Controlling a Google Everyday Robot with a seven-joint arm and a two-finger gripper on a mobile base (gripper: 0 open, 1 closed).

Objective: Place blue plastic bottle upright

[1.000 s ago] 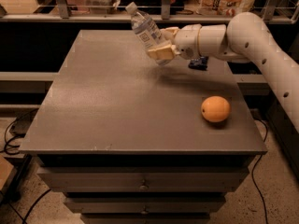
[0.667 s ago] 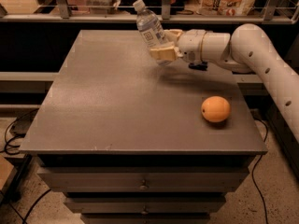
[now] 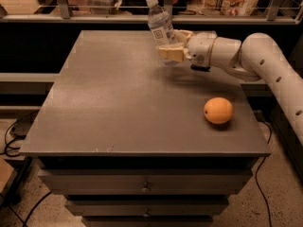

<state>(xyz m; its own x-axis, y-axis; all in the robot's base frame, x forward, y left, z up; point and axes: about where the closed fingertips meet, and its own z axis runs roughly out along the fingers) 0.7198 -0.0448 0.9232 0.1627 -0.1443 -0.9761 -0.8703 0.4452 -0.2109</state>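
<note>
The blue plastic bottle [image 3: 161,26] is a small clear bottle with a white cap and a pale label. It is held at the far right part of the grey table [image 3: 109,103], nearly upright, its cap leaning a little left. My gripper [image 3: 173,46] is shut on the bottle's lower half, reaching in from the right on the white arm [image 3: 255,60]. The bottle's base is just below the fingers, but I cannot tell if it touches the table.
An orange [image 3: 218,110] lies on the table's right side, nearer the front. A small dark object [image 3: 200,68] lies under the wrist. A railing and shelves with packages stand behind the table. Drawers sit below the tabletop.
The bottle has turned from a strong tilt to nearly upright. The gripper with it has shifted slightly right.
</note>
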